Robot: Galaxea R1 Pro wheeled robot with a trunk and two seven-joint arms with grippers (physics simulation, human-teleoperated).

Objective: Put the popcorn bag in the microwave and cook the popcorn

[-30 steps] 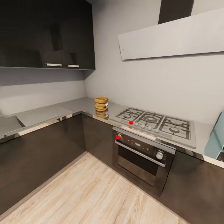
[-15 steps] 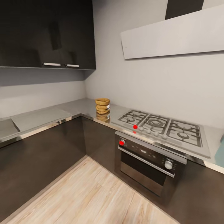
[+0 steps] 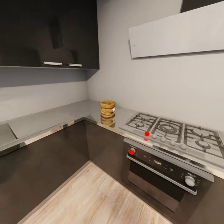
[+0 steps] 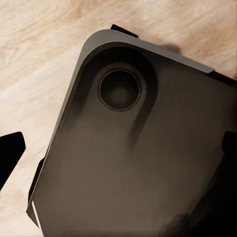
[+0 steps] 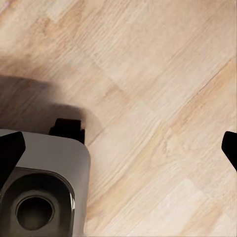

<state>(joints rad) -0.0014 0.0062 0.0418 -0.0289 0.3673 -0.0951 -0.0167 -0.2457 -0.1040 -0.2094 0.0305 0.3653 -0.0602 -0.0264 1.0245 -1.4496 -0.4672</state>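
Observation:
The popcorn bag (image 3: 107, 109), a small tan crumpled sack with a white band, stands upright on the grey glossy countertop (image 3: 77, 109) near the inner corner, just left of the hob. The microwave is out of view. In the left wrist view my left gripper (image 4: 118, 148) hangs open over the robot's dark base (image 4: 148, 163), its dark fingertips (image 4: 10, 154) wide apart at the picture's edges. In the right wrist view my right gripper (image 5: 118, 148) is open above the wooden floor (image 5: 158, 98), with nothing between its fingers.
A grated gas hob (image 3: 174, 132) sits in the counter right of the bag, over a dark built-in oven (image 3: 165, 171) with knobs and red dots. Dark wall cabinets (image 3: 46, 34) hang over the left counter run. A pale hood (image 3: 177, 31) is above the hob. Wooden floor (image 3: 93, 196) lies ahead.
The whole head view has shifted: the camera turned left and came a little closer. The mint-blue microwave at the right edge has slid out of the picture. The bag has not moved on the counter.

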